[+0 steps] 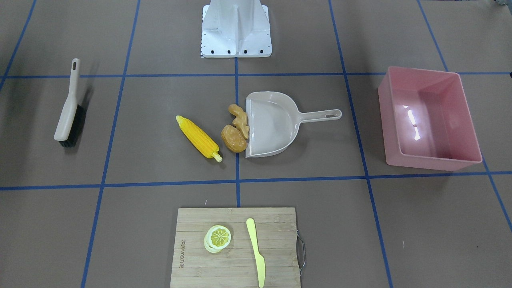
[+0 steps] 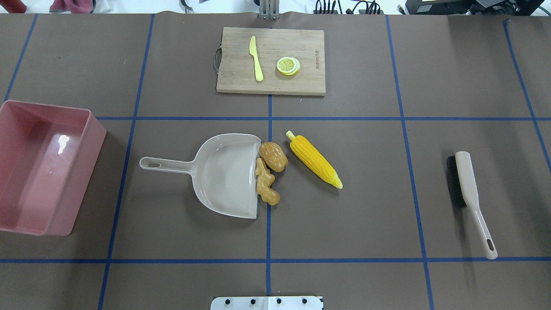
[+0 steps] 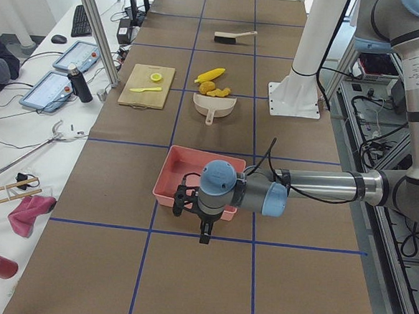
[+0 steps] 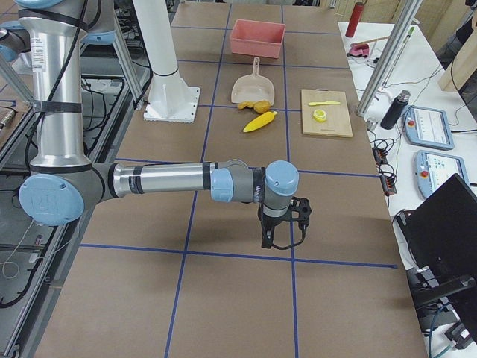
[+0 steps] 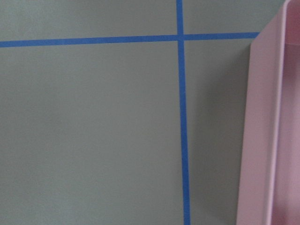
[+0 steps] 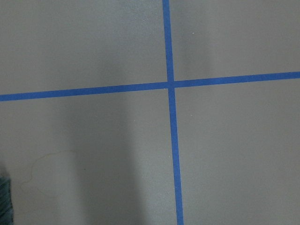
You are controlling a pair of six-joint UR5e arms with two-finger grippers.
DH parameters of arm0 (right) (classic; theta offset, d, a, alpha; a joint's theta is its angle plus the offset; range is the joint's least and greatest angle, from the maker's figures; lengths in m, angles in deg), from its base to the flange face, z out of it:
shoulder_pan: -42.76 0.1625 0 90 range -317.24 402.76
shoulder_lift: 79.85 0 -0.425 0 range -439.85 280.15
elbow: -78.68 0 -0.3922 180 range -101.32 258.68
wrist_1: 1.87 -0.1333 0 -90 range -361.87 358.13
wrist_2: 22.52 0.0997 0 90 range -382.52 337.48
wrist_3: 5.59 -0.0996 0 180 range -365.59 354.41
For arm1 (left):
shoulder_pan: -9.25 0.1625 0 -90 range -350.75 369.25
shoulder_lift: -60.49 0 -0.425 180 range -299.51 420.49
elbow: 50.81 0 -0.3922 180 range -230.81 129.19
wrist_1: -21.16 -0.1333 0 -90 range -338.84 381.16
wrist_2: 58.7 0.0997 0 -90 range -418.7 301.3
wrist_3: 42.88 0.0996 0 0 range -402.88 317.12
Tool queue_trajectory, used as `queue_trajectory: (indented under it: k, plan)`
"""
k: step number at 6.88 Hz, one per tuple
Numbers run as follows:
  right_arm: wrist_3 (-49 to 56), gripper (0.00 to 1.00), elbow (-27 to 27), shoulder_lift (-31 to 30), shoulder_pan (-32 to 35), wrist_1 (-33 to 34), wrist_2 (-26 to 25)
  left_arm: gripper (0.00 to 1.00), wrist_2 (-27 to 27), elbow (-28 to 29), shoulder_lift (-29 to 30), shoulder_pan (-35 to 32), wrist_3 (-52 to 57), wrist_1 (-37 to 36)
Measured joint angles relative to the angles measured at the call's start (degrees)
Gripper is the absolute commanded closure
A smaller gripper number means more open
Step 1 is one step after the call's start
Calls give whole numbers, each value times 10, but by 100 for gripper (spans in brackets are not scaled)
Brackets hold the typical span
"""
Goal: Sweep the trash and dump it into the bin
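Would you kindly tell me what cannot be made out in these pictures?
- Left gripper: open or shut unclear; it shows only small, in the exterior left view.
- Right gripper: likewise, only in the exterior right view.
- Bin: near wall hidden by the left arm in the exterior left view.
- Cutting board: cut off by the front-facing view's bottom edge.
- Dark patch: blurred, at the right wrist view's left edge.
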Motion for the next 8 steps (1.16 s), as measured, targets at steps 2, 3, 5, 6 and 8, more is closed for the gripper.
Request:
queue_trajectory:
  k: [2,3,5,6,8]
  plan:
    - [0,0,0,1,0,-1,-2,1,-4,-18,13,5,5,-53]
    - [1,0,0,1,0,-1,-4,1,-5,-17,12,6,5,-60]
    - [3,0,0,2,0,-1,-6,1,-5,-16,10,6,6,-64]
    - [4,0,1,2,0,-2,-6,1,-4,-15,10,7,6,-66]
    - [4,0,2,4,0,-2,-7,1,-2,-16,10,7,7,-70]
